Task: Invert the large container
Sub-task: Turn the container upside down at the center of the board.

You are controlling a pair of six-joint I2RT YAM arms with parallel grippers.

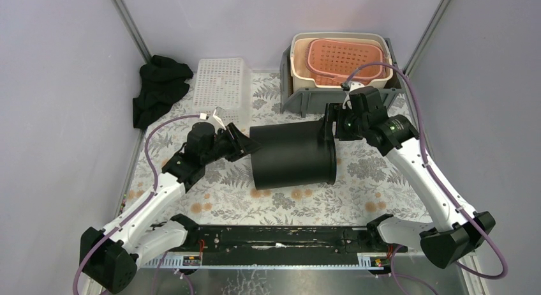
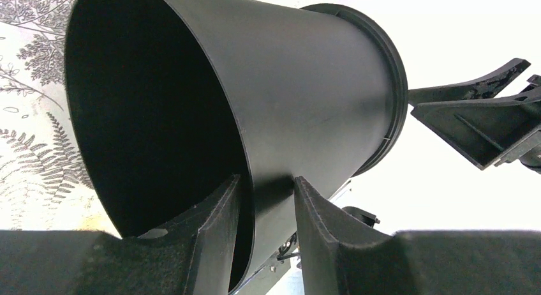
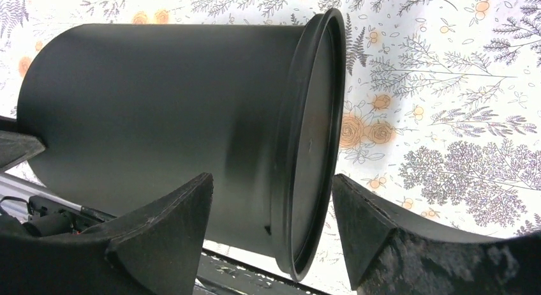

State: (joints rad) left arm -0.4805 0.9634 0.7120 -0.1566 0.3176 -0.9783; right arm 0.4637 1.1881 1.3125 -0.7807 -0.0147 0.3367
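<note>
The large black container (image 1: pixel 293 156) lies on its side over the flowered table cover, open mouth to the left, flanged closed end to the right. My left gripper (image 1: pixel 239 143) is part open astride the mouth's wall. In the left wrist view, one finger (image 2: pixel 217 212) is inside the container (image 2: pixel 306 84) and the other is outside. My right gripper (image 1: pixel 330 122) is open. In the right wrist view it (image 3: pixel 271 186) straddles the flanged end of the container (image 3: pixel 159 103), and both fingers stand apart from it.
A white perforated basket (image 1: pixel 220 83) and a black cloth (image 1: pixel 159 87) lie at the back left. A grey bin (image 1: pixel 288 98) at the back right holds a beige tub (image 1: pixel 300 71) with a pink basket (image 1: pixel 344 59) inside, just behind my right gripper.
</note>
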